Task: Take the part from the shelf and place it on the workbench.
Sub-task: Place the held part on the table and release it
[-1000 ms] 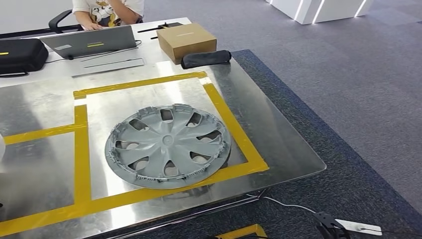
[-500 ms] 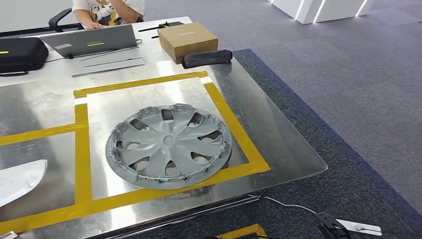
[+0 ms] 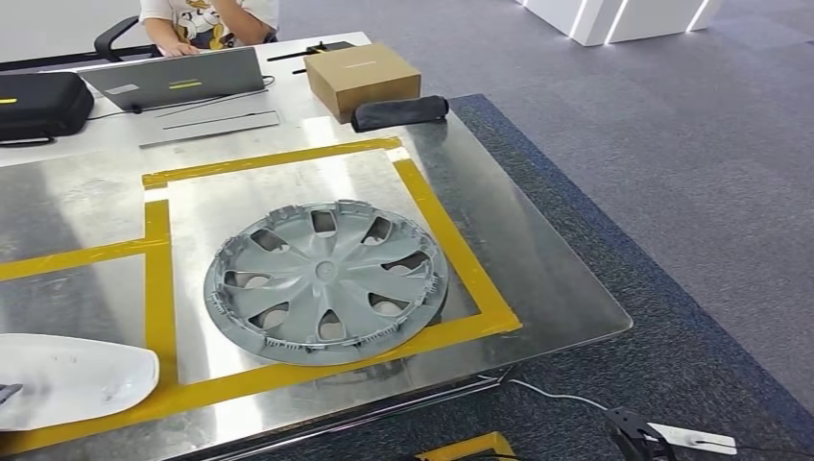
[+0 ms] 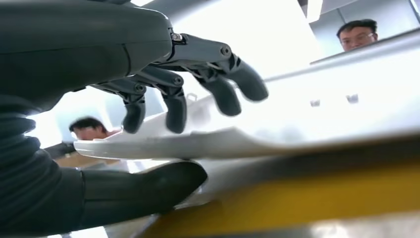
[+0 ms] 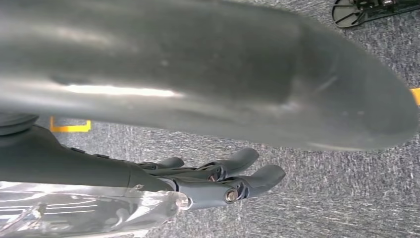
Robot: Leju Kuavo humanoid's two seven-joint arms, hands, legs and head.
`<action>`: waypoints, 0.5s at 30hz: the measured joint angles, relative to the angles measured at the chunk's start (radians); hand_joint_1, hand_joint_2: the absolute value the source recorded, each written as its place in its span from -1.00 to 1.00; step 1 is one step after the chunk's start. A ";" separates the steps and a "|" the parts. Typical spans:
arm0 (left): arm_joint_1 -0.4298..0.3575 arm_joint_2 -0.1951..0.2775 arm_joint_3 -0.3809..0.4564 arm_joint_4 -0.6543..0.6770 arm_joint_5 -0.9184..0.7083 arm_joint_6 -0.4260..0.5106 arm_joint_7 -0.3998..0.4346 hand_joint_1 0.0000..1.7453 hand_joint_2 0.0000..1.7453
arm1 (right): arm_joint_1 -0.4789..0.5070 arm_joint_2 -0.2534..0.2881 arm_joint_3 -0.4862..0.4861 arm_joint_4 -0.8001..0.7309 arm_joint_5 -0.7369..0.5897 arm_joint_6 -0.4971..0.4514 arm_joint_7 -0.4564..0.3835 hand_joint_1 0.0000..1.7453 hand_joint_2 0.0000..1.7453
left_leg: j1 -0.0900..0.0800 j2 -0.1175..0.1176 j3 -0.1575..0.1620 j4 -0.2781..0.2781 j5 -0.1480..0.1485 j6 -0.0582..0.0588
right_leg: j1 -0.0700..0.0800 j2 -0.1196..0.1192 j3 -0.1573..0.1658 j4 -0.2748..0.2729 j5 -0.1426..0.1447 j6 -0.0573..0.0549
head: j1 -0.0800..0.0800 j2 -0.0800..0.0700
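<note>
The left hand (image 4: 148,129) pinches the white part (image 3: 72,379) flat (long axis across the workbench (image 3: 538,279)), thumb beneath, fingers (image 4: 218,84) above.

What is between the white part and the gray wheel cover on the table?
In the head view, a strip of yellow tape runs between the white part and the gray wheel cover, with bare shiny metal beside it.
</note>
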 joint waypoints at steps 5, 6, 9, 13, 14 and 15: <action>0.015 -0.021 0.000 -0.040 0.152 -0.006 -0.074 -1.00 1.00 | 0.000 0.002 -0.006 0.000 0.009 0.000 -0.002 -1.00 -1.00 | 0.000 0.000 0.000 0.000 -0.002 0.003 | 0.000 0.000 0.000 0.000 -0.001 0.002 | 0.000 0.000; 0.016 -0.027 0.002 -0.046 0.164 -0.006 -0.077 -1.00 1.00 | 0.000 0.002 -0.007 0.000 0.010 0.000 -0.002 -1.00 -1.00 | 0.000 0.000 0.000 0.000 -0.002 0.003 | 0.000 0.000 0.000 0.000 -0.001 0.002 | 0.000 0.000; 0.016 -0.055 0.019 -0.059 0.205 -0.017 -0.090 -1.00 0.00 | 0.000 0.004 -0.012 0.000 0.013 0.000 -0.003 -1.00 -1.00 | 0.000 0.000 0.000 0.000 -0.002 0.003 | 0.000 0.000 0.000 0.000 -0.001 0.002 | 0.000 0.000; 0.019 -0.098 0.050 -0.079 0.334 -0.094 -0.156 -1.00 -1.00 | 0.001 0.006 -0.019 0.000 0.015 0.000 -0.006 -1.00 -1.00 | 0.000 0.000 0.000 0.000 -0.001 0.001 | 0.000 0.000 0.000 0.000 0.000 0.002 | 0.000 0.000; 0.022 -0.111 0.064 -0.089 0.386 -0.136 -0.182 -1.00 -1.00 | 0.001 0.006 -0.021 0.000 0.016 0.000 -0.007 -1.00 -1.00 | 0.000 0.000 0.000 0.000 0.000 0.000 | 0.000 0.000 0.000 0.000 0.001 0.003 | 0.000 0.000; 0.023 -0.127 0.082 -0.101 0.439 -0.184 -0.208 -1.00 -1.00 | 0.001 0.006 -0.024 0.000 0.018 0.000 -0.008 -1.00 -1.00 | 0.000 0.000 0.000 0.000 0.000 0.000 | 0.000 0.000 0.000 0.000 0.001 0.004 | 0.000 0.000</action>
